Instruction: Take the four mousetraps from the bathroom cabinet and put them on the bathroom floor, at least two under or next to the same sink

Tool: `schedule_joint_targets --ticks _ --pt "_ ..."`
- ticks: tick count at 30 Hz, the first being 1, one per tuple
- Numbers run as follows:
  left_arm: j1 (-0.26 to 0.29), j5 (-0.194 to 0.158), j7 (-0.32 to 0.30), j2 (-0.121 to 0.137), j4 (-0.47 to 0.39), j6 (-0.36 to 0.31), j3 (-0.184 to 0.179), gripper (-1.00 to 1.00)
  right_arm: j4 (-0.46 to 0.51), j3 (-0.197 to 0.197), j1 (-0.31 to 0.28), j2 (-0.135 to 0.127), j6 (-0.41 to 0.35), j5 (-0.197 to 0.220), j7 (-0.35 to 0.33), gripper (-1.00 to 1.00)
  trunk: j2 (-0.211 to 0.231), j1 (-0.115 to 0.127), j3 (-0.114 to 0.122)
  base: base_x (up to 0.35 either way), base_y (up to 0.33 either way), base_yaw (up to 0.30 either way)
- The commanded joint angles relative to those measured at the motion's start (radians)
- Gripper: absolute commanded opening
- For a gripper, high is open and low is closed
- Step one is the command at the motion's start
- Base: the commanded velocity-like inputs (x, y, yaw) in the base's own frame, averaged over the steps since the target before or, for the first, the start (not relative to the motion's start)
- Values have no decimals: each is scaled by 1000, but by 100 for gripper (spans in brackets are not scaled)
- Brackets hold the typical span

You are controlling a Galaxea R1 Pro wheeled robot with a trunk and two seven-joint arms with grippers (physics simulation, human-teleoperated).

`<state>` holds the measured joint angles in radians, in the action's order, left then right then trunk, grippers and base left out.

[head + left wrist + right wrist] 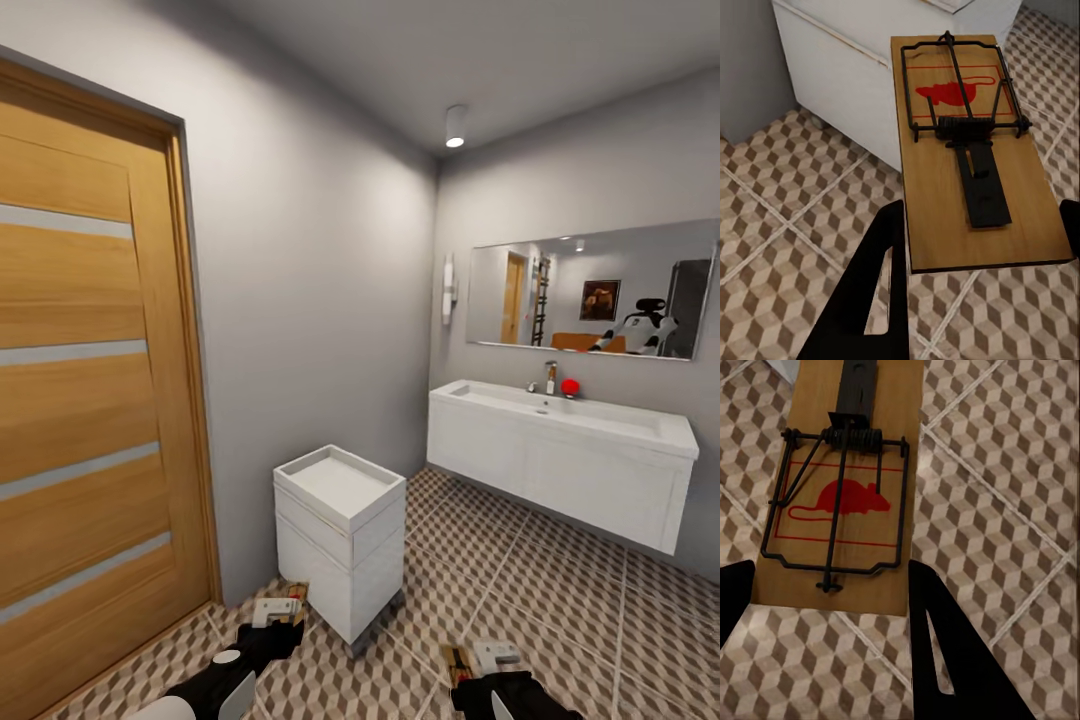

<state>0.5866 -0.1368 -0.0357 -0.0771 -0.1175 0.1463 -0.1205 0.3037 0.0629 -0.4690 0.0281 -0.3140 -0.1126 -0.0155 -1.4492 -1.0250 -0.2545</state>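
Note:
My left gripper [277, 611] is shut on a tan mousetrap [291, 592] low over the bathroom floor [560, 600], just beside a small white boxy unit. In the left wrist view the mousetrap [967, 150], with dark wire and a red mouse mark, sits between the black fingers [870, 300]. My right gripper [490, 662] is shut on a second mousetrap [458, 664]. The right wrist view has that mousetrap [847, 495] held between its fingers [937, 630] above the tiles. The wide white sink [560, 440] hangs on the far right wall. The cabinet is in view.
The narrow white boxy unit [340, 530] stands between my left gripper and the sink. A wooden door [90, 400] fills the left wall. A mirror [590, 290] hangs above the sink. Open tiled floor stretches under and before the sink.

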Motion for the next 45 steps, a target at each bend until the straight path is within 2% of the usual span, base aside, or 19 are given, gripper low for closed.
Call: schedule_joint_targets --ticks 1,17,23,45 --pt "1 -9 0 0 1 4 -9 -100 2 7 0 1 -6 -7 -4 -100 -1 0 -2 0 0 -253" --pt "1 -9 0 0 2 4 -8 -100 -6 8 0 -4 -4 -6 -7 -100 -1 0 -20 0 0 -157" --pt "1 -9 0 0 1 4 -8 -100 -6 9 0 4 -21 -5 -5 -100 -1 0 -22 0 0 -10" --pt "1 -9 0 0 1 4 -8 -100 -16 8 0 0 -20 -5 -3 -100 -1 0 -42 0 0 53"
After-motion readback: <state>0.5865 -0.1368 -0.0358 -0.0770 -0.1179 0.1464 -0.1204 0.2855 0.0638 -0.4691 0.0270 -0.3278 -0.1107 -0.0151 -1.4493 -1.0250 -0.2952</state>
